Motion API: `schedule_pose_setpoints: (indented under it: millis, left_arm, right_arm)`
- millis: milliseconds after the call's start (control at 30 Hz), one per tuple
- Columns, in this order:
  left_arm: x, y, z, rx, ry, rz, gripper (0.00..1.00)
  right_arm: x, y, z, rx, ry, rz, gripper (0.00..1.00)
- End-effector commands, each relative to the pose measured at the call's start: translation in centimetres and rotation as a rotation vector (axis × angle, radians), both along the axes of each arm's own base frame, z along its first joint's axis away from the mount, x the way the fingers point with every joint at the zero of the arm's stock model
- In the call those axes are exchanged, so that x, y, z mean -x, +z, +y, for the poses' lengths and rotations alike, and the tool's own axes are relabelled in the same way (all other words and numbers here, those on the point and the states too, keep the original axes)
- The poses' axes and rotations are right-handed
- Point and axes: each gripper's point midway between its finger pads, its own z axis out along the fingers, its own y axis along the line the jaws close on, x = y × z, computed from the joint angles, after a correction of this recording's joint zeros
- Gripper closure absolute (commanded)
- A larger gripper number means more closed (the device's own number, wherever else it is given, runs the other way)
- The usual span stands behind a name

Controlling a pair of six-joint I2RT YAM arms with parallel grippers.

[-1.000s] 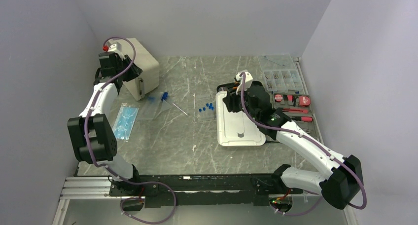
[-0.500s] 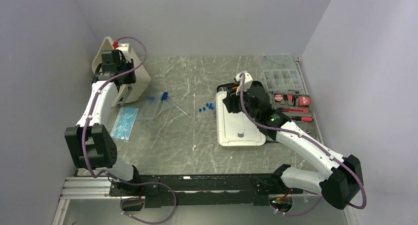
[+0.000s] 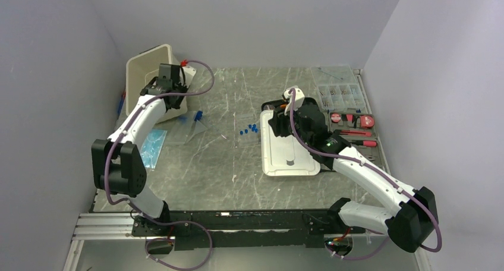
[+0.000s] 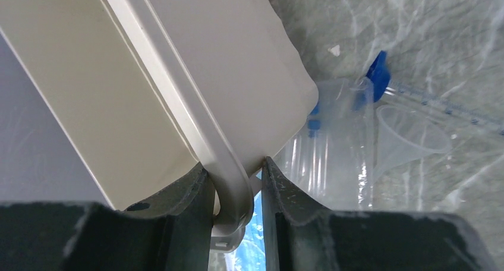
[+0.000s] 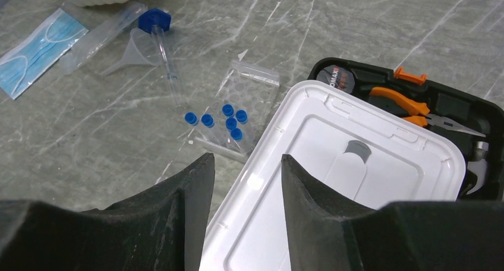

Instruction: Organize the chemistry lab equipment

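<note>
My left gripper [image 4: 235, 170] is shut on the rim of a cream plastic bin [image 4: 196, 57], which stands tilted at the back left [image 3: 145, 75] with its opening showing. Beside it lie a clear tube with a blue cap [image 4: 375, 75], a clear funnel [image 4: 410, 140] and a thin clear rod [image 3: 217, 131]. Several tiny blue caps [image 5: 220, 121] sit on a flat clear perforated rack [image 5: 249, 87] at mid-table. My right gripper [image 5: 246, 158] hangs open over the left edge of a white lid [image 5: 356, 182], holding nothing.
A light-blue face mask [image 3: 151, 146] lies near the left arm. The black case of orange-handled tools [image 5: 416, 98] sits partly under the white lid. A clear compartmented parts box [image 3: 342, 95] stands at the back right.
My left arm has swung right while holding the bin, turning it from lying bottom-out to tilted with its opening in view. The right arm has stayed in place.
</note>
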Motion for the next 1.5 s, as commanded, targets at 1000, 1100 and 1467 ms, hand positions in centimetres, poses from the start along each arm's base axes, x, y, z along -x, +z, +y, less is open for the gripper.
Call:
schedule_pose_setpoints:
  millis: [1000,1100,1467]
  left_arm:
    - [-0.5,-0.5,3.2,-0.256,0.107,-0.004,0.58]
    - [-0.5,-0.4,3.3,-0.257,0.118,-0.008,0.51]
    - [0.2,4.6,3.0,-0.214,0.212,-0.173,0.18]
  right_arm:
    - [0.1,1.8,-0.1,-0.049,-0.001,-0.052,0.49]
    - [0.1,1.9,-0.2,-0.050,-0.002,-0.053,0.49]
    - [0.3,2.1,-0.3,-0.057,-0.003,-0.060,0.48]
